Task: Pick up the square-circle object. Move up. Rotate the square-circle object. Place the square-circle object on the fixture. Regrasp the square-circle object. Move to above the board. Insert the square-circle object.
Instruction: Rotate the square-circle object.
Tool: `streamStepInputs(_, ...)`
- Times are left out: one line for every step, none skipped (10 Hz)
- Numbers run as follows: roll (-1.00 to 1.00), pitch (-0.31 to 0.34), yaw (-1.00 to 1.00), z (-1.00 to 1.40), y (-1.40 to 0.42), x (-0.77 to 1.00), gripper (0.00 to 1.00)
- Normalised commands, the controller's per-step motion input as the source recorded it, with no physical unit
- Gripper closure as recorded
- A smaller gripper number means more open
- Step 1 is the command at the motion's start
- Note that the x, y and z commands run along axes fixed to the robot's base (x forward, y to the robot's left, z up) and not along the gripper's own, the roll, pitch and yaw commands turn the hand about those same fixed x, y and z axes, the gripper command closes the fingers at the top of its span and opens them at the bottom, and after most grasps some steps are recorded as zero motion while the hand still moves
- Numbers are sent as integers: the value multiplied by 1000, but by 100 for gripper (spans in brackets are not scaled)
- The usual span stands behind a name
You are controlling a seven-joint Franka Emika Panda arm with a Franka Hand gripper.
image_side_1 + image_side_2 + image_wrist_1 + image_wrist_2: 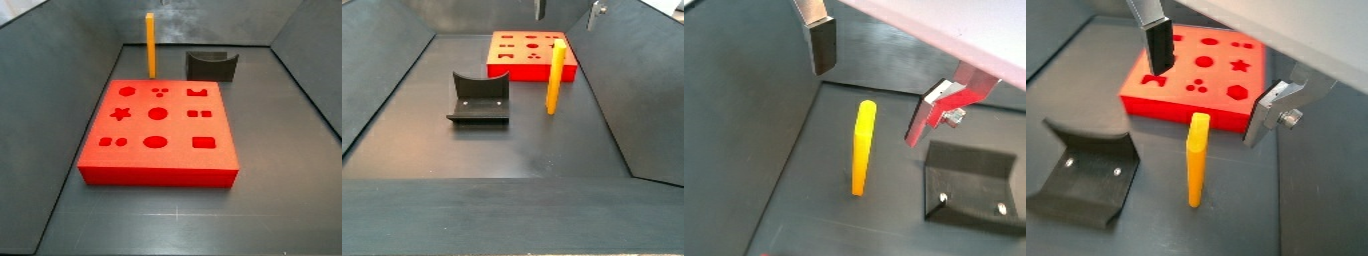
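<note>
Standing upright on the floor beside the fixture [478, 97], the square-circle object [1197, 160] leaves its top free for gripping; the pincer [1213, 85] hangs above it, spread and empty.

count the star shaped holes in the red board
1. The star hole sits near one long edge of the board, in the middle row. The open gripper hangs above the standing yellow peg, hiding none in this side view.
</note>
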Motion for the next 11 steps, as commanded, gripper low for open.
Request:
streamStepInputs(6,33,1000,-22,-3,36,0)
streamStepInputs(7,39,1000,-21,-3,36,0)
streamStepInputs(8,44,1000,-21,-3,36,0)
streamStepInputs(9,55,1000,-20,-3,36,0)
streamStepInputs(12,67,1000,-19,-3,37,0)
streamStepInputs(13,72,826,-18,-3,37,0)
streamStepInputs(13,70,584,-16,-3,38,0)
streamStepInputs(13,69,333,-14,-3,39,0)
streamStepInputs(13,68,200,-1000,0,0,0)
streamStepInputs(14,40,113,-1000,2,22,0)
streamStepInputs(12,15,90,-1000,0,31,0)
